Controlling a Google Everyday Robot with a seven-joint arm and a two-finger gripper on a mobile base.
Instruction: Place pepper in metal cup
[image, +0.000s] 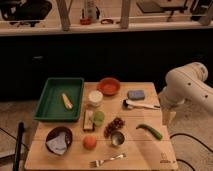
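Note:
The green pepper (150, 131) lies on the wooden table (145, 155) at the right, its tip pointing to the front right. The metal cup (117, 138) stands upright to the left of it, near the table's front middle, and looks empty. My gripper (168, 117) hangs from the white arm (187, 87) at the table's right edge. It is just right of and a little behind the pepper and holds nothing that I can see.
A green tray (50, 107) with a yellow item is at the back left. An orange bowl (109, 86), white cup (95, 97), blue sponge (136, 94) and white-handled tool (141, 105) stand behind. Grapes (115, 125), lime-green fruit (99, 118), orange fruit (90, 142), maroon bowl (59, 140) and fork (107, 160) surround the cup.

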